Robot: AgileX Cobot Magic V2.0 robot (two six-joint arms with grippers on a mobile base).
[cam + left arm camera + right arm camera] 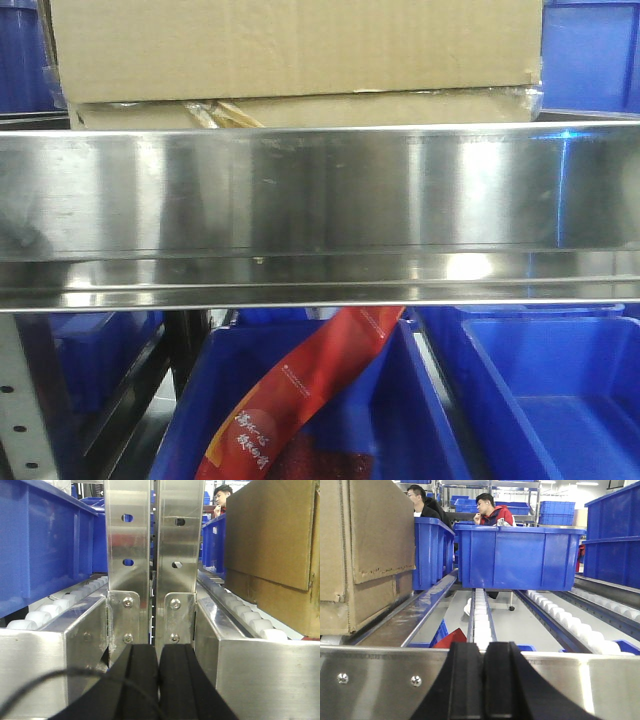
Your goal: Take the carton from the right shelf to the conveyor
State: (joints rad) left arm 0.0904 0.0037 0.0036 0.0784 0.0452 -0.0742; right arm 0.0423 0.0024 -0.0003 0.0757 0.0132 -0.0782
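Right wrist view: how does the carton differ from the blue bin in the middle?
The carton is brown cardboard; the blue bin is moulded plastic. The carton sits near the front, at left; the blue bin sits farther back, centre. Both rest on the right shelf.

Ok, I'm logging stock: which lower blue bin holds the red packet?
The middle bin: the red packet leans across it; the right bin shows only blue.

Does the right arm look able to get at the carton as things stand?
Probably yes. The carton sits just left of the shut right gripper, with only the shelf's front rail low between them; the blue bin stands farther back, clear of it.
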